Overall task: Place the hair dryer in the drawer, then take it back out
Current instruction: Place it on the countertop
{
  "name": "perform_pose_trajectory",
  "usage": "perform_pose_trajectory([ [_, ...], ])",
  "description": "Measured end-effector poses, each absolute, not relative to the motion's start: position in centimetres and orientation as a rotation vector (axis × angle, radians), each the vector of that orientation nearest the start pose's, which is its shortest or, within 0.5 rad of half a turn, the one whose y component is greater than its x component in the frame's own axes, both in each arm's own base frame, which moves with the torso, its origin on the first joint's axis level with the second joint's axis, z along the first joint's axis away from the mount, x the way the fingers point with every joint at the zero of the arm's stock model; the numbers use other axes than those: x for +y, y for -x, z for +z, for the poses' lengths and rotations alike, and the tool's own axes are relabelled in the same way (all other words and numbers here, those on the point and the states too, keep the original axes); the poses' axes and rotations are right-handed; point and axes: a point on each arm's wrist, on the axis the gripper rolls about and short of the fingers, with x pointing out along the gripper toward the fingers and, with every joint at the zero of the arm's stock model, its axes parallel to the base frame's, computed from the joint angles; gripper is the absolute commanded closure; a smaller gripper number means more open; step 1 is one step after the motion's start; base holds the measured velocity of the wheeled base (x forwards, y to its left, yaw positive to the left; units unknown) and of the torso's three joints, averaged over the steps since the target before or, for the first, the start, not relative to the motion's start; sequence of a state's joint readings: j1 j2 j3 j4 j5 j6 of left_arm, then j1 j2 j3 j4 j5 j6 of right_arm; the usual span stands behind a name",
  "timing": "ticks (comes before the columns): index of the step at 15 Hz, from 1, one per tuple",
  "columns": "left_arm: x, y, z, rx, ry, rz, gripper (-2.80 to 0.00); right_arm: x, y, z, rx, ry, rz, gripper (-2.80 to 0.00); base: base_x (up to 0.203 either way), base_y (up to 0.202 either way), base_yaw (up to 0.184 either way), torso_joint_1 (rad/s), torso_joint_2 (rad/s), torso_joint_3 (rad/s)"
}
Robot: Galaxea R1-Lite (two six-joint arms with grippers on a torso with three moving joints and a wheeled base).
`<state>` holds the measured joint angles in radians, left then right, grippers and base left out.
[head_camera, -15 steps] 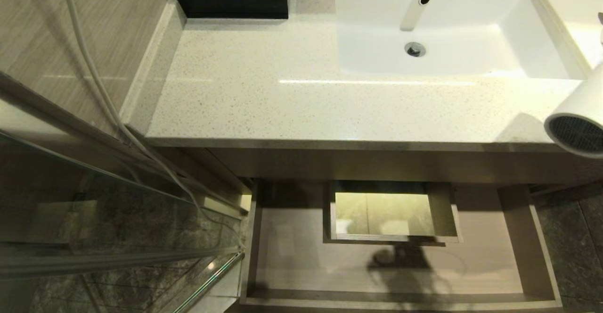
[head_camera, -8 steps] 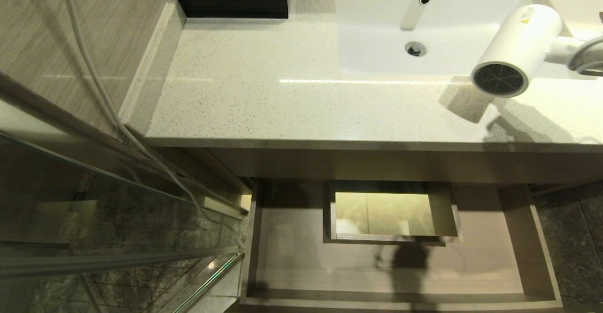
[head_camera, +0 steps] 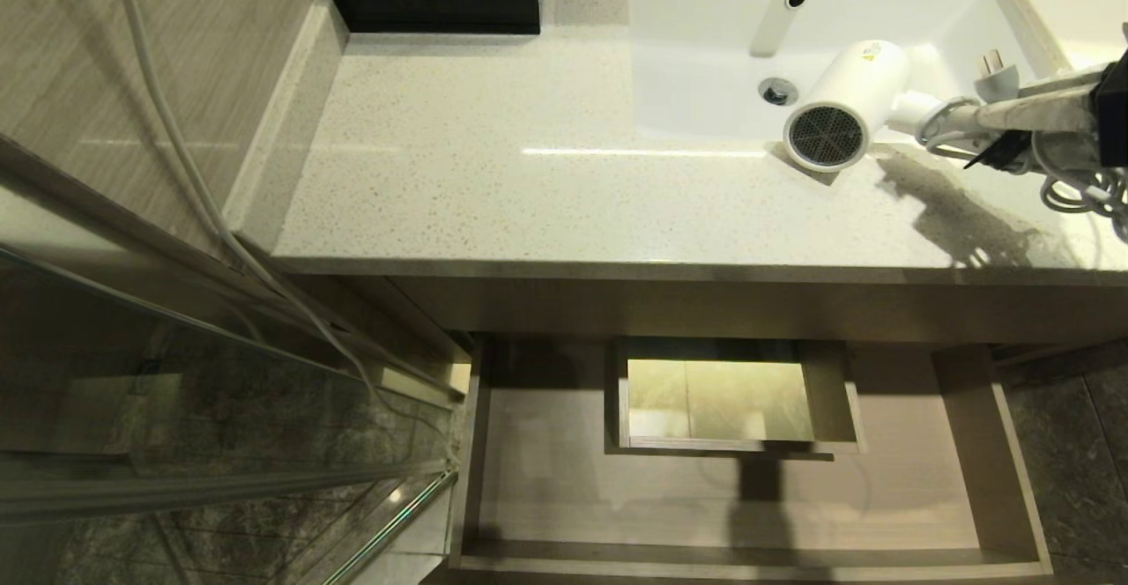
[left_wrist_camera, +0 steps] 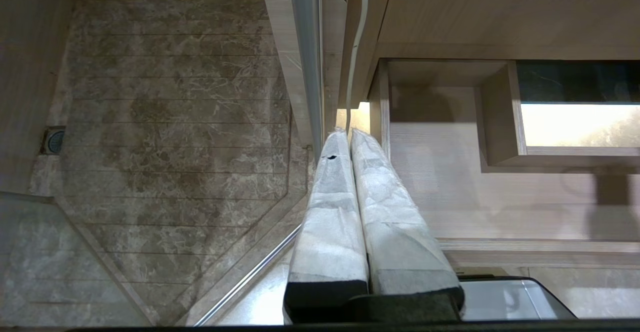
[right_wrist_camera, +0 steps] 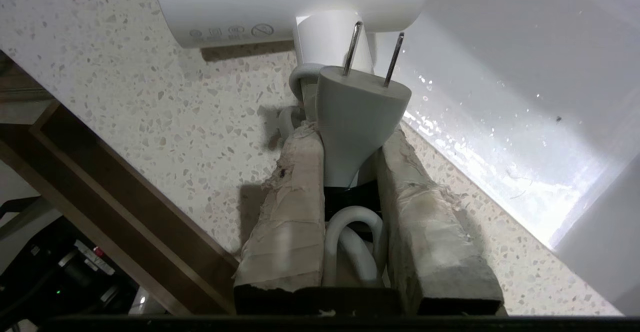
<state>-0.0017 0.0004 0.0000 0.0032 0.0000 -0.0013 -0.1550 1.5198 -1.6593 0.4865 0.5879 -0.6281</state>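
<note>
Hair dryer [head_camera: 844, 100] hangs over the sink's front rim, cord clenched in right tool [right_wrist_camera: 350, 137].

The head view looks steeply down on the table [head_camera: 529, 188], sink [head_camera: 705, 118] and open drawer [head_camera: 731, 506] below its front edge. The left wrist view looks past its pincer [left_wrist_camera: 350, 134] at that drawer [left_wrist_camera: 440, 192] and the floor beside it. The right wrist view sits close over the table [right_wrist_camera: 165, 122] by the sink's rim, behind the hair dryer [right_wrist_camera: 280, 2].
</note>
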Motion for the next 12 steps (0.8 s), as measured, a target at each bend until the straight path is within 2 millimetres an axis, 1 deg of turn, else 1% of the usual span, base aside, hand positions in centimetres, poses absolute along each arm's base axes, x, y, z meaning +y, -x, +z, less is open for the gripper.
perform_pose_trajectory([
  [2,0.0,2.3,7.5,0.004,0.001,-0.002,0.0,-2.8,-24.1,36.3,0.202,0.476,0.506,0.0,0.0,0.0,0.0,0.0,0.0,0.0],
  [4,0.0,2.3,7.5,0.004,0.002,-0.002,0.0,-3.1,-23.7,36.0,0.223,0.465,0.5,0.0,0.0,0.0,0.0,0.0,0.0,0.0],
  [7,0.0,2.3,7.5,0.004,0.001,-0.002,0.0,-3.0,-22.9,36.8,0.178,0.475,0.52,0.0,0.0,0.0,0.0,0.0,0.0,0.0],
  [10,0.0,2.3,7.5,0.004,0.001,-0.002,0.0,-2.8,-21.4,37.7,0.139,0.491,0.524,0.0,0.0,0.0,0.0,0.0,0.0,0.0],
  [12,0.0,2.3,7.5,0.004,0.001,-0.002,0.0,-2.6,-20.3,37.6,0.139,0.488,0.531,0.0,0.0,0.0,0.0,0.0,0.0,0.0],
])
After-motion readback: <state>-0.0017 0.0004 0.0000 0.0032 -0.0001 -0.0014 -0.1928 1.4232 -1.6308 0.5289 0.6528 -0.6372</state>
